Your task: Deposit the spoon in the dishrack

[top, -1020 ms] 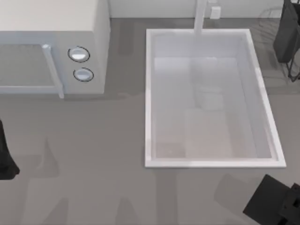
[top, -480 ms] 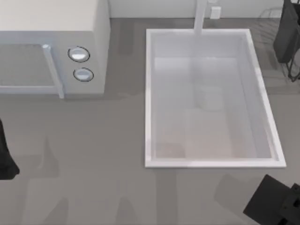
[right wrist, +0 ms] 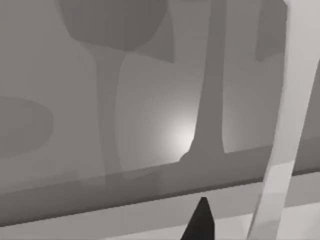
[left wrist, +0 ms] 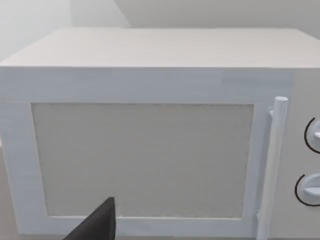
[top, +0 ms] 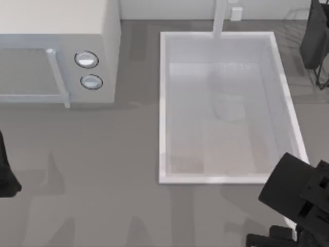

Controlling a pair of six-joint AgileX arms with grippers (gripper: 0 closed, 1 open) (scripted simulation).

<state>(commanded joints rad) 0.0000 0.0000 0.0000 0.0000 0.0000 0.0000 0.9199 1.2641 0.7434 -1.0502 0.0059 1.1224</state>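
Note:
The spoon is at my right gripper. The dishrack (top: 321, 76) stands at the table's back right corner, thin dark wires with faint grey loops, cut off by the picture's edge. My right gripper (top: 292, 196) is a dark block hanging over the near right corner of the white sink (top: 163, 103). In the right wrist view one dark fingertip (right wrist: 200, 224) shows above grey shadowed counter and a white strip of sink rim (right wrist: 280, 150). My left arm (top: 6, 172) is parked at the table's left edge; its dark fingertip (left wrist: 97, 224) shows in front of the microwave door.
A white microwave (top: 56, 31) with two round silver knobs (top: 86, 59) fills the back left. A white faucet (top: 220, 18) rises behind the sink, with a small white object (top: 235, 13) beside it. Grey counter lies between the microwave and the sink.
My right arm has moved up and to the left, from the near right corner of the table to over the sink's near right rim. The left arm has not moved.

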